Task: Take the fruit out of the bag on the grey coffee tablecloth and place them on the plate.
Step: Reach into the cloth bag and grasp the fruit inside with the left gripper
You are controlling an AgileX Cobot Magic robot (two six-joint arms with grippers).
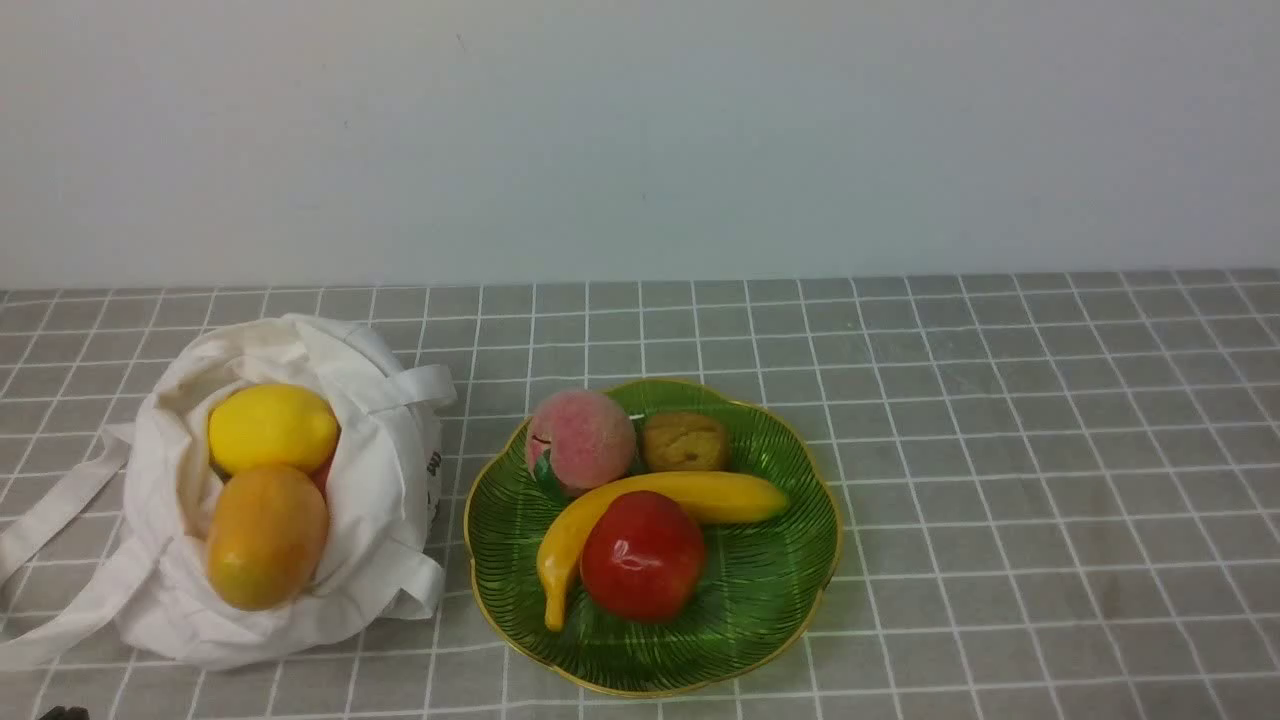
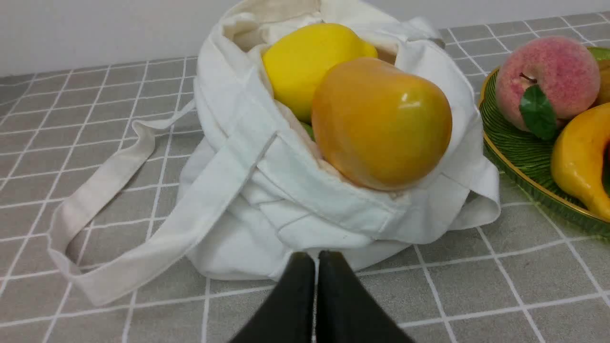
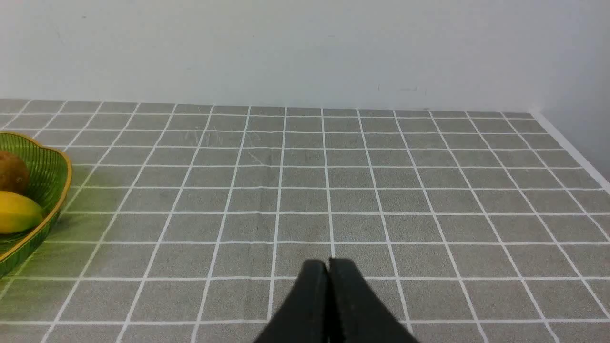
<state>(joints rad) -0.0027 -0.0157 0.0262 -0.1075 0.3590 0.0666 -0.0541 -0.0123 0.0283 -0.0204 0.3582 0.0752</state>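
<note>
**Bag and plate on the checked cloth; both grippers closed and empty**

Front view. The bag sits at the lower left of the frame on the tablecloth, with its mouth open. One strap runs off the left edge. Inside, a lemon lies above a mango, and the two touch. A red sliver shows between them and the bag wall, too little to name. The black print on the bag's side is too small to read. The plate fills the lower centre, just beside the bag. It carries a peach, a brown lump of unclear kind, a banana and a red apple. The apple covers part of the banana. A dark scrap at the bottom-left corner cannot be identified.

Left wrist view. The left gripper has its fingers pressed together and holds nothing. Its tips are near the bag's base, and contact cannot be judged. A strip of green shows between the lemon and the mango and is mostly hidden. The plate is cut off by the frame edge.

Right wrist view. The right gripper is likewise closed and empty, over the cloth and well apart from the plate. Only part of the plate's rim, the banana's tip and the brown lump are visible.
</note>
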